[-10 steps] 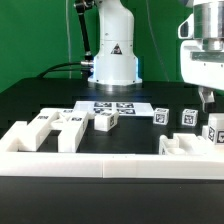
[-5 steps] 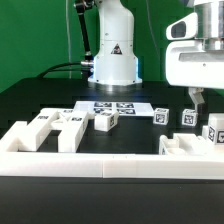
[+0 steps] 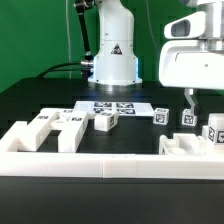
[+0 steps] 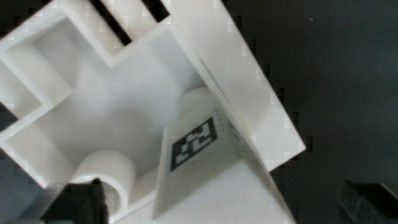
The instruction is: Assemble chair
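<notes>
The chair lies in loose white tagged pieces on the black table. Two chunky pieces (image 3: 30, 132) (image 3: 68, 128) and a smaller one (image 3: 106, 121) lie at the exterior view's left. Three small tagged blocks (image 3: 160, 114) (image 3: 187, 117) (image 3: 214, 128) stand at the right. A larger panel piece (image 3: 185, 147) rests at the front right. My gripper (image 3: 196, 102) hangs just above the right-hand blocks. In the wrist view a white panel with a tagged flat-sided block (image 4: 192, 140) fills the picture below my gripper (image 4: 222, 205). The dark fingers (image 4: 71, 198) stand far apart, open, gripping nothing.
The marker board (image 3: 112, 107) lies flat in front of the white robot base (image 3: 112, 55). A low white border wall (image 3: 110, 165) runs along the table's front edge. A green backdrop stands behind.
My gripper has turned in place. The chair pieces have not moved.
</notes>
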Available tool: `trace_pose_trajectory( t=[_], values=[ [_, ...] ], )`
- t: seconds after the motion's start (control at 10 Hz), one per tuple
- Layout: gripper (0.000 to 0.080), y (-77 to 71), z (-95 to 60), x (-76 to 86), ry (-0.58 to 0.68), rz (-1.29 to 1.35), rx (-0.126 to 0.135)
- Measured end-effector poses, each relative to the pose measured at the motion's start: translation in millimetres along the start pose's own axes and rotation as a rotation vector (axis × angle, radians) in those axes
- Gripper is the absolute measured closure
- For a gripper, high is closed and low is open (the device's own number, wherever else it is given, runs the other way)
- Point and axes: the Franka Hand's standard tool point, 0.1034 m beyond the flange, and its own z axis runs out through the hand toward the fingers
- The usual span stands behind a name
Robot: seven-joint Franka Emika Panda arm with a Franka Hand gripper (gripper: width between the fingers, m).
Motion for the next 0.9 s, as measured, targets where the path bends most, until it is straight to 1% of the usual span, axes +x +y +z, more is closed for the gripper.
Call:
trace_pose_trajectory(
  t=[0.1, 0.3, 0.6, 0.9],
  values=[
    [0.0150, 0.2, 0.8, 0.3, 0.001, -0.101, -0.001],
    [0.0150, 2.2, 7.4, 0.7, -0.001, -0.308, -0.006],
    [0.0150, -0.7, 9.3, 1.7, 0.000, -0.380, -0.009],
    [0.0150, -0.3, 5.3, 5.5, 0.005, -0.426, -0.017]
  ],
)
